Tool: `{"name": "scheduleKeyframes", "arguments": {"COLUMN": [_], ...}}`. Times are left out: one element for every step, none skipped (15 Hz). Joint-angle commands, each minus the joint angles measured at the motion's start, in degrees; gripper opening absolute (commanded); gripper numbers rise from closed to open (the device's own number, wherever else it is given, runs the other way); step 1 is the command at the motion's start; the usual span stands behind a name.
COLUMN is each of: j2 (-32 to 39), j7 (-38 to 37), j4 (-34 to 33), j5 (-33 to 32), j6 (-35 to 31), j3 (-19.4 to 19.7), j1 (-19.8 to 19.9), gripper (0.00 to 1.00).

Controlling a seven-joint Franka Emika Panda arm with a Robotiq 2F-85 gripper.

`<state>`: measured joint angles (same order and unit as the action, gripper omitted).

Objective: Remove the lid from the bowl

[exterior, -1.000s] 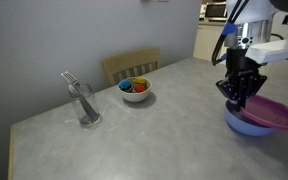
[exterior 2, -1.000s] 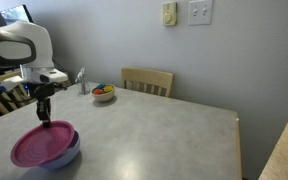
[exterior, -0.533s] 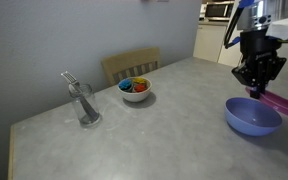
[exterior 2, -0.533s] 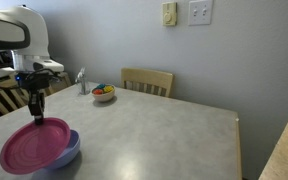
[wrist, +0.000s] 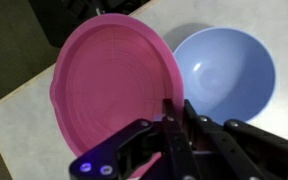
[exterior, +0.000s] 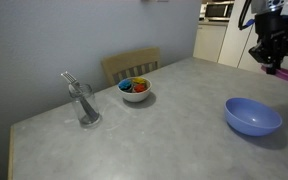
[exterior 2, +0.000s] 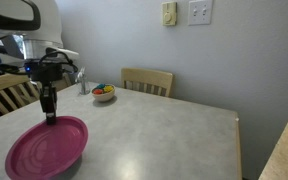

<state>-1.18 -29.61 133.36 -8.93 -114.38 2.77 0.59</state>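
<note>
Gripping the flat round lid, tool holds it off bowl.

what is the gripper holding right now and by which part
The gripper is shut on the lid, pinching it at one spot on its rim. The bowl beside it is uncovered.

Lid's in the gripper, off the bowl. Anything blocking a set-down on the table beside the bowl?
Nothing visible. The gripper is shut on the rim of the lid, beside the bowl. The table next to the bowl is bare; the small white bowl and the glass stand well away.
</note>
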Motion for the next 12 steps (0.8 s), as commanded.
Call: {"name": "scheduleKeyframes", "arguments": {"j2": [2.2, 2.9, 3.9, 5.0, 5.9, 6.6, 7.3, 8.2, 9.4, 10.8, 11.8, 12.9], "j7": [4.6, 5.4, 6.3, 7.3, 8.5, 9.8, 10.7, 11.7, 12.2, 13.0, 14.2, 15.2], "j4": [-4.2, -5.2, -6.2, -7.1, -7.8, -7.9, -8.0, -8.2, -8.5, -9.1, -9.3, -9.7], "j5": [-3.4, -4.3, -5.1, -5.5, -5.3, -4.5, -3.6, -2.6, -1.9, -1.0, 0.0, 1.0], "j6": [2.6, 2.5, 2.3, 1.5, 0.6, -1.2, -3.3, -4.8, -6.7, -8.0, -9.5, -10.7], "j3": [2.5, 3.2, 3.9, 4.4, 4.9, 5.2, 5.4, 5.5, 5.5, 5.5, 5.5, 5.5], "j1": [3.5, 4.2, 4.8, 5.4, 5.7, 6.0, 6.1, 6.2, 6.2, 6.2, 6.3, 6.4], "gripper": [0.03, 0.03, 0.03, 0.03, 0.03, 0.03, 0.03, 0.03, 0.03, 0.03, 0.03, 0.03]}}
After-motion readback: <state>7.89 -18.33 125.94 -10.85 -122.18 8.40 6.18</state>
